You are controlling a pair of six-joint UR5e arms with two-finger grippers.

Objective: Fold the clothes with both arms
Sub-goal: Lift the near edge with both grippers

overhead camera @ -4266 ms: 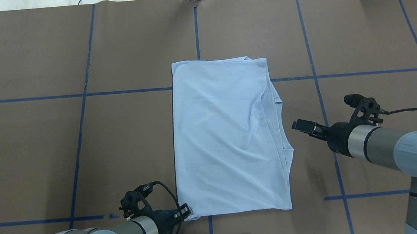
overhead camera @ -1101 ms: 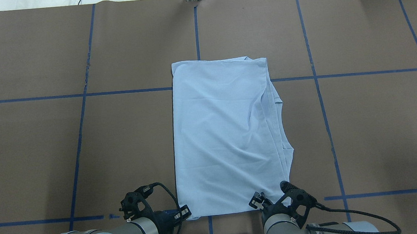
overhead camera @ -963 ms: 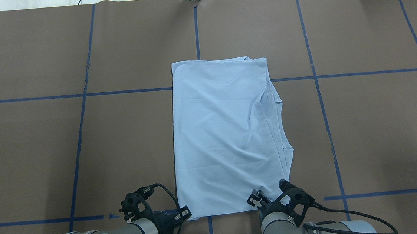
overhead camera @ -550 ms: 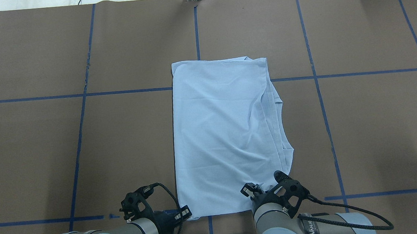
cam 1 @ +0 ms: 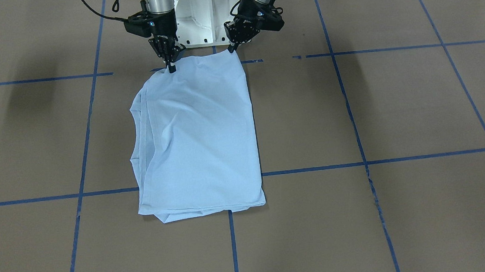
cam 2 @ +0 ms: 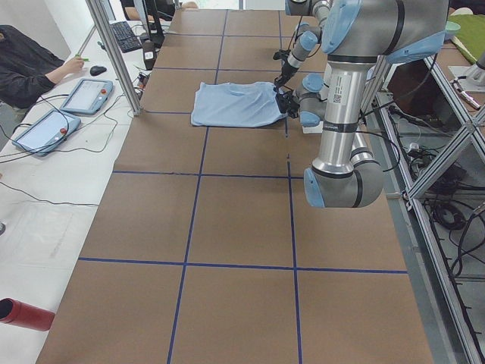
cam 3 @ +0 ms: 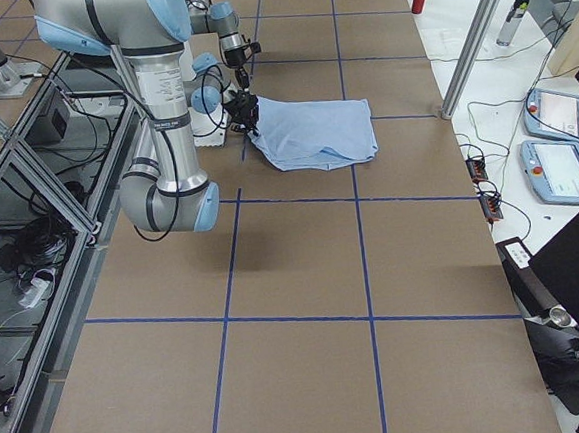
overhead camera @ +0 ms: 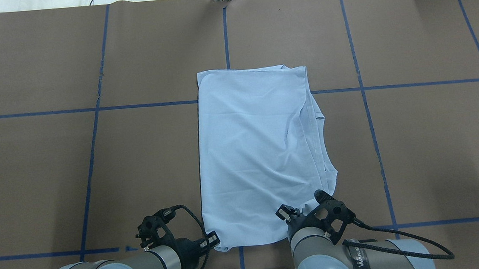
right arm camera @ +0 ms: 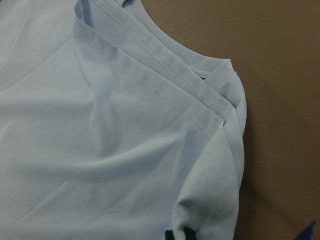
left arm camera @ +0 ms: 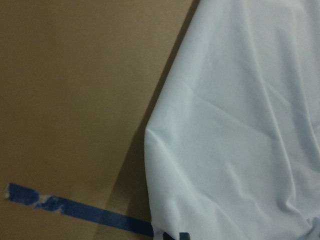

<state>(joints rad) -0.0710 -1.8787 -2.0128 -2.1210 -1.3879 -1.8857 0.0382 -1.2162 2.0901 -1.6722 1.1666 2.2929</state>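
Note:
The light blue T-shirt (overhead camera: 258, 150) lies folded lengthwise in a long rectangle at the table's middle; its print and labels are hidden. My left gripper (overhead camera: 213, 241) is shut on its near left corner, raised off the table, as the front-facing view (cam 1: 232, 48) also shows. My right gripper (overhead camera: 285, 213) is shut on the near right corner (cam 1: 171, 68), and the cloth bunches there. The right wrist view shows stacked hems and the collar edge (right arm camera: 190, 85). The left wrist view shows the shirt's edge (left arm camera: 165, 150) on the brown table.
The white pedestal base (cam 1: 206, 9) stands right behind both grippers. Blue tape lines (overhead camera: 225, 37) grid the brown table. Operator tablets (cam 2: 87, 95) and a metal post (cam 2: 114, 57) stand at the far edge. A red bottle (cam 2: 23, 313) lies off the table's end.
My right arm swung from the shirt's right side to its near right corner and took hold. My left gripper stayed at the near left corner.

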